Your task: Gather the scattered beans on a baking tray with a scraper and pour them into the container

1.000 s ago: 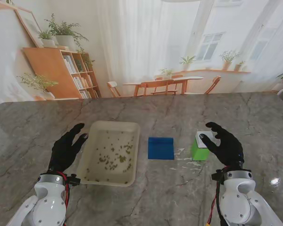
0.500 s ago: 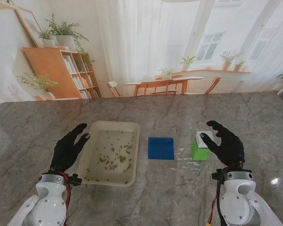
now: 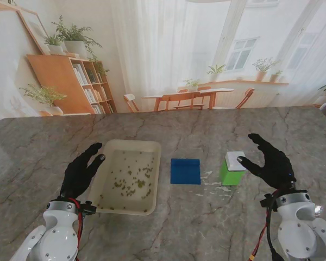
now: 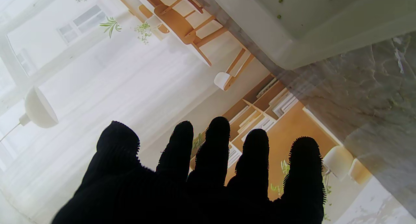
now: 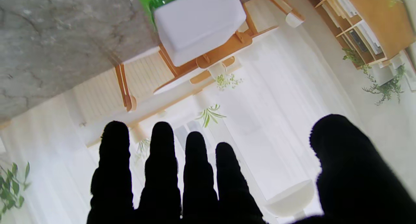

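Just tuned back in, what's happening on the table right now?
Nothing is held yet. The left hand hovers open beside the baking tray, where the beans lie scattered. The right hand is open next to the green container. The blue scraper lies untouched on the marble table between tray and container.

High stand view down over the whole surface (image 3: 206, 130); wrist views close along each robot hand, sharing its edge.
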Tool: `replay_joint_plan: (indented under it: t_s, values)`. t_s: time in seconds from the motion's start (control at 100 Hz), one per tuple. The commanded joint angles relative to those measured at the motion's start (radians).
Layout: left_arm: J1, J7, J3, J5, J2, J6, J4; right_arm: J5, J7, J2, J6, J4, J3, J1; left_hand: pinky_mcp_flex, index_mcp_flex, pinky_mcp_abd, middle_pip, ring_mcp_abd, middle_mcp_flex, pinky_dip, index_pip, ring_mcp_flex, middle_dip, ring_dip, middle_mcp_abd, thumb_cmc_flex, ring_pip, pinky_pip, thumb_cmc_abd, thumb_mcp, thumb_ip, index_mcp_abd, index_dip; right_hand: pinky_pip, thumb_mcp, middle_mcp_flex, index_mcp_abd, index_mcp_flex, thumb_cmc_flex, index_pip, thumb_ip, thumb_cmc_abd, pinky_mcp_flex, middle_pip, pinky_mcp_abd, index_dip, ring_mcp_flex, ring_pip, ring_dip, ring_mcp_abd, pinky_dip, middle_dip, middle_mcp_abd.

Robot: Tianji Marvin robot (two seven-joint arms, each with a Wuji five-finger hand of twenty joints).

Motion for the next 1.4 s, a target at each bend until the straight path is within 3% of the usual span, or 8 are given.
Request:
replay_joint_plan:
  t_s: [0.0,0.21,0.55,0.83,1.1,1.28,1.32,1.39]
  values:
    - [-0.011,-0.016,0.013,-0.011,-0.002,0.005,0.006,0.029,0.018,0.022,-0.014,0.005,0.03,-0.023,0.001,0.023,0.016,-0.002,-0.004,0.012,0.026,0.013,0.009,0.013,0.003,0.0,0.021,0.006,0.013,0.016,-0.001,0.05,0.001,0.01,-0.044,0.027,-0.052,0.044,-0.062,-0.035,-0.046,-0.003,-0.017,-0.028,-0.036,-0.029,-0.024,-0.052,-0.041,-0.037,-0.014,-0.032,-0.031,0.012]
    - [-0.046,-0.065,0.041,-0.041,0.004,0.021,0.021,0.075,0.195,0.047,-0.066,0.026,0.128,-0.049,0.0,0.022,0.015,-0.002,-0.003,0.013,0.026,0.013,0.009,0.013,0.003,0.0,0.02,0.006,0.012,0.016,-0.001,0.05,-0.001,0.009,-0.081,0.065,-0.161,0.149,-0.154,-0.052,-0.078,-0.006,-0.079,-0.049,-0.048,-0.025,0.006,-0.139,-0.063,-0.096,0.015,-0.058,-0.068,0.072]
    - [-0.074,-0.099,0.071,-0.066,0.008,0.032,0.03,-0.015,0.324,0.087,-0.106,0.151,0.151,-0.033,0.003,0.027,0.015,-0.001,-0.001,0.017,0.027,0.013,0.012,0.014,0.004,0.003,0.027,0.008,0.014,0.019,0.0,0.05,0.013,0.008,-0.007,0.068,-0.176,0.175,-0.173,-0.064,-0.123,-0.021,-0.105,-0.024,-0.046,-0.05,0.015,-0.144,-0.051,-0.133,0.002,-0.052,-0.097,0.052]
    - [-0.071,-0.092,0.069,-0.06,0.007,0.033,0.029,-0.053,0.315,0.101,-0.123,0.289,0.059,0.071,0.0,0.026,0.013,0.0,-0.001,0.018,0.026,0.012,0.011,0.015,0.005,0.003,0.028,0.008,0.015,0.02,-0.001,0.05,0.015,0.008,0.025,0.06,-0.213,0.179,-0.156,-0.108,-0.169,-0.033,-0.079,-0.06,-0.028,-0.041,-0.081,-0.18,-0.03,-0.142,0.01,-0.078,-0.101,0.061]
    - [-0.063,-0.08,0.064,-0.05,0.005,0.048,0.019,-0.048,0.373,0.119,-0.149,0.377,-0.011,0.153,-0.001,0.025,0.011,-0.001,-0.001,0.016,0.024,0.012,0.012,0.015,0.006,0.003,0.031,0.009,0.013,0.025,0.001,0.05,0.017,0.008,0.024,0.076,-0.225,0.173,-0.156,-0.117,-0.167,-0.034,-0.07,-0.076,-0.027,-0.06,-0.116,-0.193,-0.025,-0.143,0.013,-0.093,-0.101,0.063]
    - [-0.059,-0.076,0.065,-0.052,0.003,0.068,0.012,-0.03,0.378,0.124,-0.182,0.455,-0.058,0.222,-0.002,0.024,0.01,-0.001,0.003,0.016,0.024,0.011,0.013,0.016,0.007,0.006,0.036,0.011,0.012,0.028,0.0,0.05,0.02,0.008,-0.01,0.082,-0.246,0.171,-0.153,-0.11,-0.166,-0.037,-0.069,-0.115,-0.02,-0.146,-0.18,-0.224,-0.014,-0.152,0.025,-0.18,-0.096,0.076]
    - [-0.059,-0.074,0.064,-0.052,0.003,0.069,0.011,-0.03,0.376,0.125,-0.194,0.472,-0.068,0.239,-0.001,0.024,0.009,-0.001,0.002,0.016,0.023,0.011,0.013,0.016,0.007,0.007,0.035,0.011,0.013,0.028,-0.001,0.05,0.019,0.008,0.021,0.074,-0.251,0.167,-0.149,-0.105,-0.161,-0.035,-0.068,-0.131,-0.016,-0.153,-0.232,-0.237,-0.002,-0.167,0.027,-0.27,-0.094,0.077]
    - [-0.057,-0.073,0.064,-0.05,0.003,0.072,0.01,-0.042,0.36,0.127,-0.224,0.504,-0.085,0.268,-0.001,0.025,0.009,-0.001,0.003,0.016,0.023,0.012,0.013,0.016,0.008,0.008,0.035,0.011,0.013,0.028,-0.001,0.05,0.02,0.008,0.021,0.074,-0.252,0.169,-0.149,-0.108,-0.16,-0.035,-0.067,-0.142,-0.014,-0.158,-0.236,-0.245,0.0,-0.167,0.031,-0.282,-0.093,0.079]
